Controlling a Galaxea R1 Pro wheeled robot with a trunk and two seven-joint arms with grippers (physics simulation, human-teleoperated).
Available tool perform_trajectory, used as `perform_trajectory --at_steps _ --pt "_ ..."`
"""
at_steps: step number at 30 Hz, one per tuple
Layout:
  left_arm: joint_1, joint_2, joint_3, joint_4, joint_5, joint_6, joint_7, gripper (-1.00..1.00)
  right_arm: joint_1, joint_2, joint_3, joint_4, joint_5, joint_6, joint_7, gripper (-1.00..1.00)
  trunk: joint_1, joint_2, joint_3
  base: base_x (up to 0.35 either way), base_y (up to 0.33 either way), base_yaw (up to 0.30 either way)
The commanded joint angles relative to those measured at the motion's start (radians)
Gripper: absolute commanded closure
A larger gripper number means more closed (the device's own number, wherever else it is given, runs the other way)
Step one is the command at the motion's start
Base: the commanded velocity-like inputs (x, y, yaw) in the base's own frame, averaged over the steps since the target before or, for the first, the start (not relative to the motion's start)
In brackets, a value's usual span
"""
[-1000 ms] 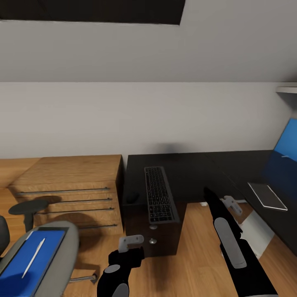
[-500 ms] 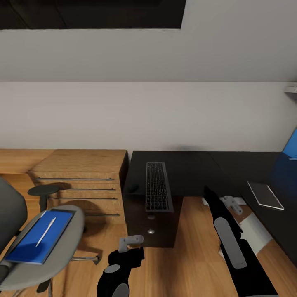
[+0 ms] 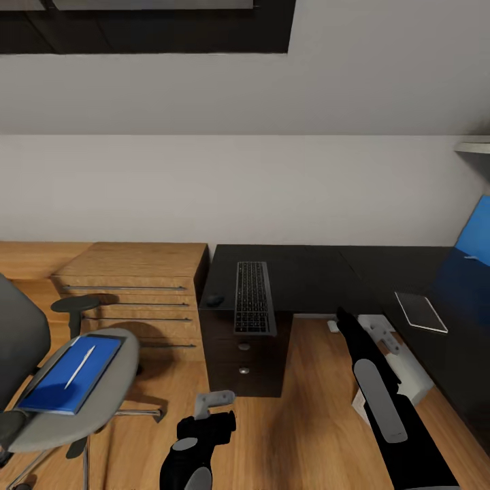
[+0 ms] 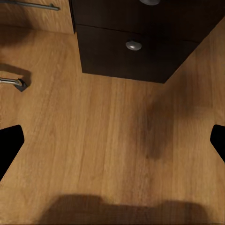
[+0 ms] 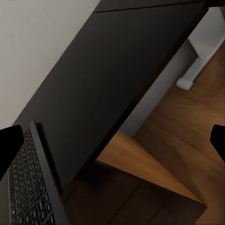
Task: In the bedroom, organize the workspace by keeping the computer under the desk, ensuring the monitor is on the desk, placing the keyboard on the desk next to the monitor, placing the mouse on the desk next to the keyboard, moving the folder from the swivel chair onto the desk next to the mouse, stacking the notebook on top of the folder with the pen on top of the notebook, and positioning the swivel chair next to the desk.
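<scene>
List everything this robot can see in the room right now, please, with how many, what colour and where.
desk: one, black top, L-shaped, against the pale wall
drawers: black, round silver knobs, under the desk's left end
keyboard: one, black, on the desk above the drawers
mouse: one, dark, on the desk beside the keyboard
flat pad: one, dark with a pale edge, on the desk's right wing
blue panel: one, at the right edge
oak drawer unit: one, left of the desk
swivel chair: one, grey seat, lower left
folder: one, bright blue, on the chair seat
pen: one, white, lying on the folder
floor: light wood planks
left gripper: one, grey fingers, over the floor
right gripper: one, near the desk's inner corner
</scene>
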Motion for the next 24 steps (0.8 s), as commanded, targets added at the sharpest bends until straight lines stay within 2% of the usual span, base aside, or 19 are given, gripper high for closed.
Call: perform_trajectory --at_steps 1,6,7,10,13,15,16,19,20,23,24 --pt "-0.001 0.0 -0.001 0.002 0.008 0.002 0.009 -1.0 -0.001 -0.001 0.002 -0.002 0.0 0.004 -0.006 -1.0 0.0 -0.001 -0.001 -0.001 -0.001 0.0" --pt "-0.001 0.009 0.0 0.038 0.011 0.001 0.005 -1.0 -0.001 -0.001 0.003 -0.001 0.028 0.004 -0.005 -1.0 0.0 -0.001 -0.001 0.0 0.0 0.0" --pt "-0.001 0.019 0.001 0.089 0.012 0.001 0.002 -1.0 -0.001 0.0 0.013 -0.001 0.07 0.004 -0.008 -1.0 0.0 -0.001 -0.001 0.0 0.0 0.0" --pt "-0.001 0.026 0.002 0.151 0.013 0.0 0.0 -1.0 -0.001 0.001 0.032 -0.002 0.125 0.006 -0.01 -1.0 0.0 -0.001 -0.001 0.0 0.0 0.0" --pt "-0.001 0.032 0.003 0.276 0.015 -0.009 -0.003 -1.0 -0.001 0.002 0.064 -0.002 0.21 0.013 -0.015 -1.0 0.0 -0.001 -0.001 0.0 0.0 0.0" --pt "-0.001 0.034 0.003 0.332 0.015 -0.026 -0.005 -1.0 -0.001 0.003 0.074 -0.001 0.238 0.019 -0.02 -1.0 0.0 -0.001 -0.001 0.0 0.0 0.0" --pt "-0.001 0.034 0.003 0.389 0.016 -0.057 -0.009 -1.0 -0.002 0.004 0.081 0.006 0.26 0.028 -0.028 -1.0 0.0 -0.001 -0.001 0.0 0.0 0.0" --pt "-0.001 0.032 -0.001 0.482 0.015 -0.123 -0.025 -1.0 -0.006 0.005 0.088 0.038 0.281 0.049 -0.05 -1.0 0.0 -0.001 -0.001 0.0 0.0 0.0" --pt "-0.001 0.03 -0.008 0.647 0.009 -0.265 -0.09 -1.0 -0.062 0.0 0.088 0.136 0.297 0.095 -0.083 -1.0 0.0 -0.001 -0.001 0.0 0.0 0.0" --pt "-0.001 0.03 -0.011 0.718 0.006 -0.342 -0.144 -1.0 -0.144 -0.011 0.086 0.22 0.302 0.124 -0.093 -1.0 0.0 -0.001 -0.001 0.0 0.0 0.0" --pt "-0.001 0.031 -0.011 0.762 0.0 -0.4 -0.189 -1.0 -0.228 -0.038 0.084 0.323 0.306 0.144 -0.097 -1.0 0.0 -0.001 -0.001 0.0 0.0 0.0"
